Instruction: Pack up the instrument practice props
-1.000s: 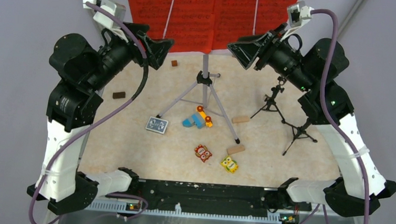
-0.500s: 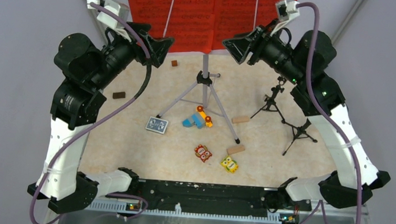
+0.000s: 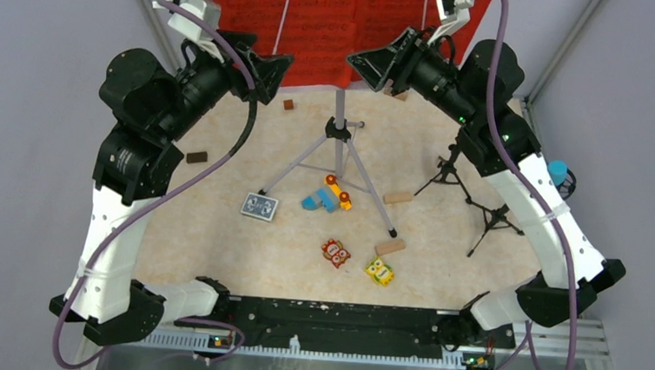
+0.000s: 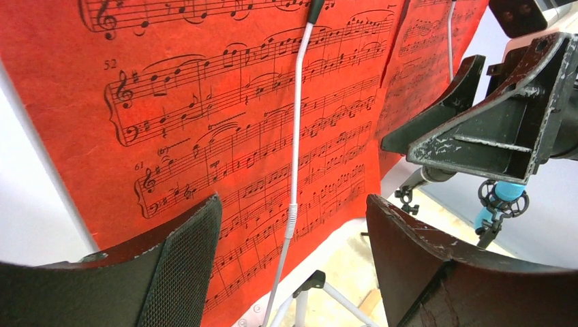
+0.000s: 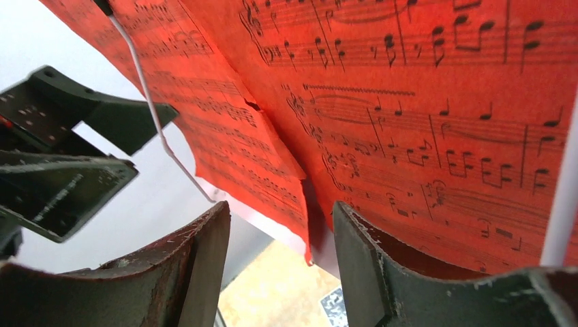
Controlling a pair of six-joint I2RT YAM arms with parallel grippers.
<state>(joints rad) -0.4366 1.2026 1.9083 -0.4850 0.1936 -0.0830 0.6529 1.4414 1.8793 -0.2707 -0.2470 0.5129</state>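
Observation:
The red music sheets [image 3: 318, 23] stand on the music stand at the back, above its silver tripod legs [image 3: 343, 156]. My left gripper [image 3: 273, 70] is open and empty in front of the left sheet [image 4: 225, 102], with a white wire holder [image 4: 294, 150] between its jaws [image 4: 293, 204]. My right gripper [image 3: 369, 64] is open and empty, close to the sheets [image 5: 422, 102]. A lower sheet corner shows between its fingers [image 5: 279, 208], untouched. Two black mic tripods [image 3: 449, 167] [image 3: 491, 218] stand at the right. A blue microphone [image 3: 556, 172] sits at the right edge and also shows in the left wrist view [image 4: 508, 194].
A blue-patterned card deck [image 3: 260, 205], colourful toy blocks [image 3: 328, 195] [image 3: 335, 253] [image 3: 379, 271] and wooden blocks [image 3: 398, 197] [image 3: 390, 246] lie on the beige table. Small brown blocks [image 3: 196, 157] [image 3: 288, 105] lie at the left and back. Grey walls enclose the sides.
My right arm has swung left, bringing its open gripper to the middle of the sheets. My left gripper has moved slightly towards the left sheet.

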